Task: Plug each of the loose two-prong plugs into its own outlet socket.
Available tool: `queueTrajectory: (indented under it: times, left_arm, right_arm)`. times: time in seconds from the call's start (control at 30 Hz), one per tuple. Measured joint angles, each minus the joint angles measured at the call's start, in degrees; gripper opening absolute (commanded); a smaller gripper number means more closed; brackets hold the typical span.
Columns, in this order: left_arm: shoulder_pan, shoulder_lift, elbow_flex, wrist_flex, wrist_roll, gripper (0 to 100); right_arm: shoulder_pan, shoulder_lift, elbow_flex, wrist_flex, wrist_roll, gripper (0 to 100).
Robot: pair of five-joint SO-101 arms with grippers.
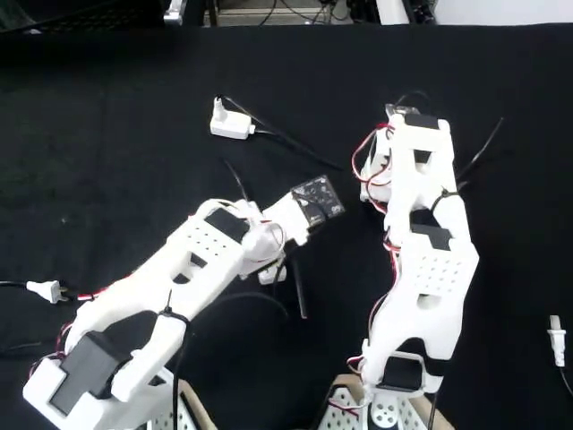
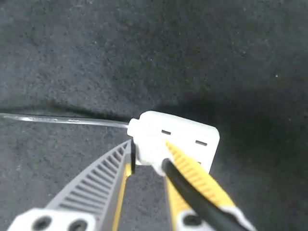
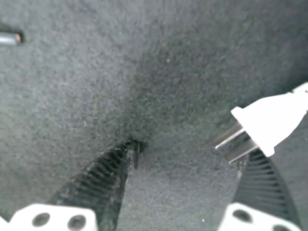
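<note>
In the left wrist view my left gripper (image 2: 149, 149) is shut on a white plug seated in a white outlet socket (image 2: 187, 132) whose two slots face up, just above the black cloth. A black cable (image 2: 192, 192) runs over one yellow finger pad. In the right wrist view my right gripper (image 3: 190, 154) stands open over the cloth. A white two-prong plug (image 3: 269, 125) sits at the tip of one finger, its prongs pointing into the gap. In the high view a loose plug (image 1: 45, 290) lies at the far left and another plug (image 1: 557, 339) at the far right edge.
A white socket block (image 1: 228, 125) with a thin black cable lies at the back left of the black cloth. The left arm (image 1: 179, 296) slants toward the centre; the right arm (image 1: 425, 260) stretches straight back. A thin clear cord (image 2: 57, 120) leads off the held plug's socket.
</note>
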Motion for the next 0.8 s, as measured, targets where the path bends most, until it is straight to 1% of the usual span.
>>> queueTrajectory:
  times: [0.17, 0.5, 0.7, 0.8]
  left_arm:
    - [1.41, -0.18, 0.09, -0.09, 1.32, 3]
    - [9.93, -11.69, -0.53, 12.31, 2.9, 3]
    - [9.23, -11.87, 0.88, 13.27, 2.2, 3]
    - [7.65, -10.73, 2.2, 11.96, 2.2, 3]
  right_arm:
    - [0.0, 0.0, 0.0, 0.0, 0.0, 32.9]
    - [0.0, 0.0, 0.0, 0.0, 0.0, 32.9]
    - [0.0, 0.0, 0.0, 0.0, 0.0, 32.9]
    - [0.0, 0.0, 0.0, 0.0, 0.0, 32.9]
